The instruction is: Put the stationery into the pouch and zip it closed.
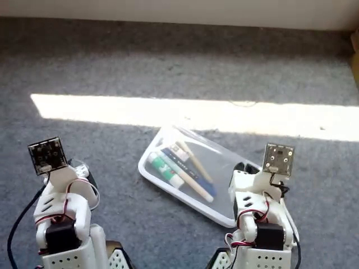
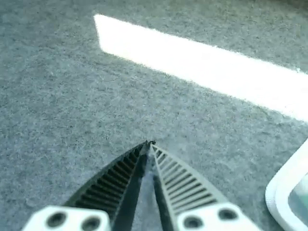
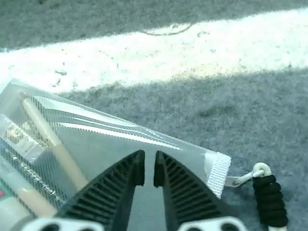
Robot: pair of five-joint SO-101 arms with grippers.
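A clear pouch (image 1: 224, 182) lies slanted on the grey carpet between the two arms. Inside it are a beige pen (image 1: 197, 171), a green-and-white tube (image 1: 164, 167) and a dark blue item (image 1: 180, 166). My right gripper (image 3: 147, 168) hovers over the pouch (image 3: 115, 149) near its zipper end, its fingers a narrow gap apart with nothing between them. The zipper pull with a black cord (image 3: 267, 192) lies on the carpet just past the pouch's white end tab (image 3: 217, 173). My left gripper (image 2: 150, 143) is shut over bare carpet, and a corner of the pouch (image 2: 281, 192) lies off to one side.
A bright strip of sunlight (image 1: 185, 115) crosses the carpet beyond the pouch. A pale wall edge (image 1: 179, 11) runs along the far side. The left arm (image 1: 61, 196) and right arm (image 1: 261, 196) stand at the near edge.
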